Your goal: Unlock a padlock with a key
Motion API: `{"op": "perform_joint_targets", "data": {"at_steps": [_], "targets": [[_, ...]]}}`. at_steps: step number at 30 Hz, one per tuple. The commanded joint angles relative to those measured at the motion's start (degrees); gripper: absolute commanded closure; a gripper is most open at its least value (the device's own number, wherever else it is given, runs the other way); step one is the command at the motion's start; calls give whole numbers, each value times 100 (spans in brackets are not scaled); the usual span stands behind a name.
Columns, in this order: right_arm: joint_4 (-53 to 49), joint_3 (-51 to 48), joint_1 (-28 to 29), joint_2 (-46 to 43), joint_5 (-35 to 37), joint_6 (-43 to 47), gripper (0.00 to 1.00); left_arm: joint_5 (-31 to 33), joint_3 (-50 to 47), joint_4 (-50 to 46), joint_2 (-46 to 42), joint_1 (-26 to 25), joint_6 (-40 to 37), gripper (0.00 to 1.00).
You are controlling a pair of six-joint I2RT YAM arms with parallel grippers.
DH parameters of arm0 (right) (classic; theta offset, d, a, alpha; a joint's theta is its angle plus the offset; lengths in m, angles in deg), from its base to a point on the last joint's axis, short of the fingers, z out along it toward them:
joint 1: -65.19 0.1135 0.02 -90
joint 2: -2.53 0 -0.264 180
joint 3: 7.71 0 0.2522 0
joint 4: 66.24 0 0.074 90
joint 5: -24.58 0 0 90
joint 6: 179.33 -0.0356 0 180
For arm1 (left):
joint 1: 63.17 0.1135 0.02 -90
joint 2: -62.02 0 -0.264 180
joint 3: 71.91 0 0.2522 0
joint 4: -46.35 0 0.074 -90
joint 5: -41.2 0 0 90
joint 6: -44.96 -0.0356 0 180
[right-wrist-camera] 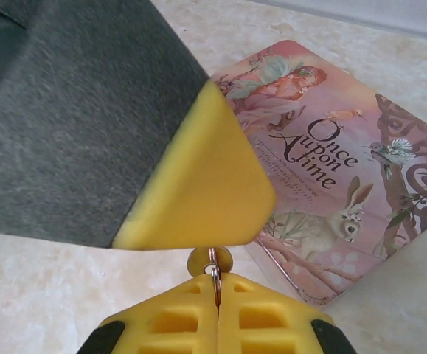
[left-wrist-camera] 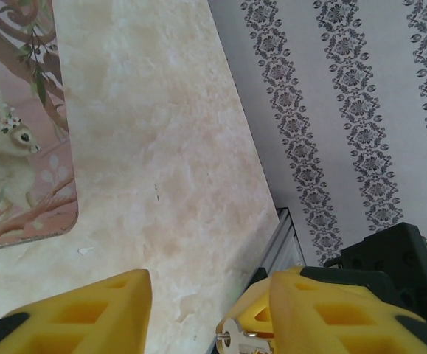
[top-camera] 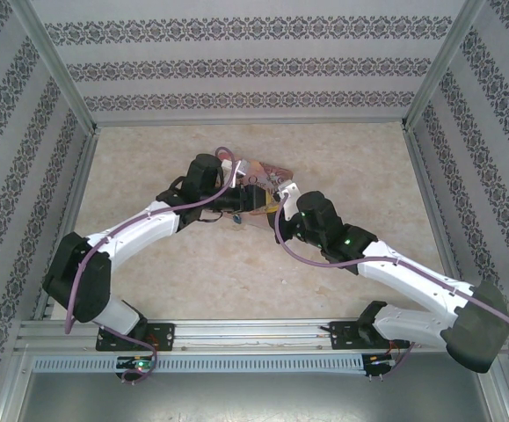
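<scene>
My right gripper (right-wrist-camera: 217,280) is shut on the key (right-wrist-camera: 211,260); the key's small round head and its ring stick out above the yellow fingertips. The same key head (left-wrist-camera: 233,338) shows in the left wrist view, low between the fingers of my left gripper (left-wrist-camera: 209,317), which stands about half open with nothing in its grasp. Seen from above, the left gripper (top-camera: 239,202) and right gripper (top-camera: 280,197) meet over the middle of the table. A bluish speck (top-camera: 239,218) sits just below them; I cannot tell whether it is the padlock.
A pink illustrated tin (top-camera: 267,174) lies flat on the marbled table (top-camera: 149,185) right behind the grippers, its rabbit picture (left-wrist-camera: 10,147) and lettering (right-wrist-camera: 313,158) visible. Patterned walls and a metal frame (top-camera: 61,88) close in the workspace.
</scene>
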Motion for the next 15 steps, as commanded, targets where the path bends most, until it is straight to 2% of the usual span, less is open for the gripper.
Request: {"op": "perform_joint_targets", "data": {"at_steps": [1,15], "targets": [[138,-20,76,46,155,90,100,-120,170,288,30,-87,24,62],[117,-28,33,89,239,-19,100,-25,165,351,-39,-83,-4,99]]}}
